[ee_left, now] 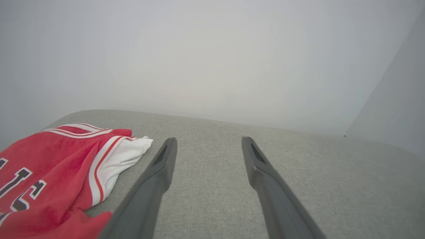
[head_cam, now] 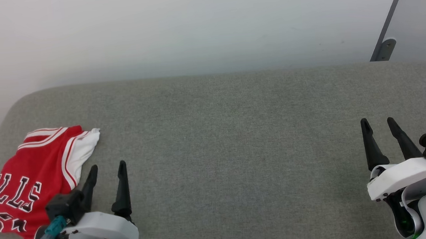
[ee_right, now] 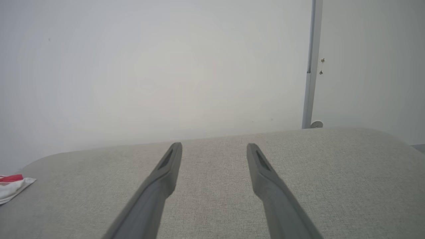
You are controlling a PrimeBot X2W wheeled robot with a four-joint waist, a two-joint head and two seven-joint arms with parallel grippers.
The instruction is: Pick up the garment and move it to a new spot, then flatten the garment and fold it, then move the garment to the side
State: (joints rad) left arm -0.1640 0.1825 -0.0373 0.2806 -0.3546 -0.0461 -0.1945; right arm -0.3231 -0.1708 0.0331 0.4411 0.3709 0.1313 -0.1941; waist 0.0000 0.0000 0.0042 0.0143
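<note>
Lower left of the head view: the garment (head_cam: 33,173) lies rumpled on the grey bench (head_cam: 237,140), lettering up, one white sleeve (head_cam: 84,149) pointing toward frame centre. Your left pincer (head_cam: 108,164) sits just beside it, jaws spread wide and empty. The right pincer (head_cam: 377,119), equally wide and empty, is well apart at lower right. The pickup looks to be the step in hand. Swing the left pincer over the red cloth, pinch a raised fold rather than the flat sleeve, and lift clear before carrying.
</note>
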